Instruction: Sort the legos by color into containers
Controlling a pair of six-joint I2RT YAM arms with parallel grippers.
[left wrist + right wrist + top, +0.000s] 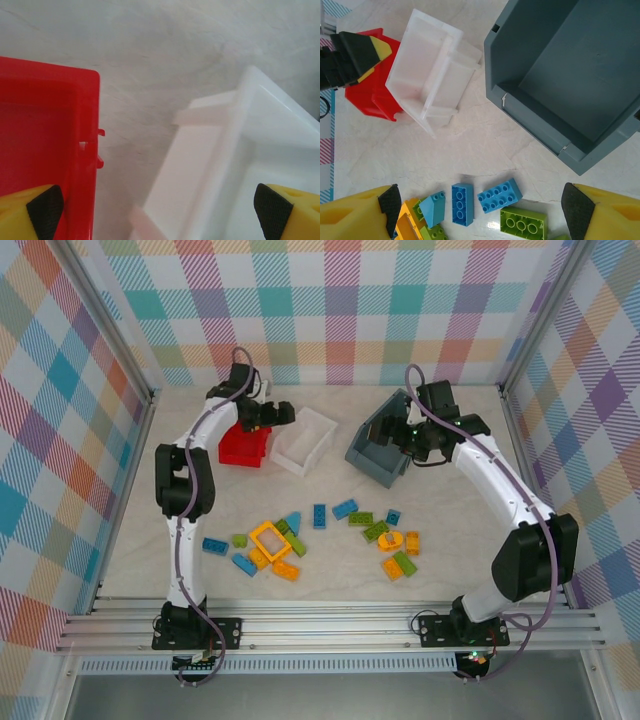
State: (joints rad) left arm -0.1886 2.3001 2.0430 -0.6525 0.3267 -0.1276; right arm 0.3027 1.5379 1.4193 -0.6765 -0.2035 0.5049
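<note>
Legos (319, 516) all lie loose on the desk (450, 570), on the near side of the left claw (268, 416) and right claw (411, 446) (none sorted yet, we judge). Both gape empty: left above the red bin (40, 125) and white bin (260, 150), right before the bare grey bin (580, 65).

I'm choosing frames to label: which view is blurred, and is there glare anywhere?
Left wrist view: soft, edges of the red bin and white bin blurred, the white one nearly washed out. Right wrist view: sharp, studs on the blue brick distinct, mild sheen on the table. Top external view: even light, faint shadows.
</note>
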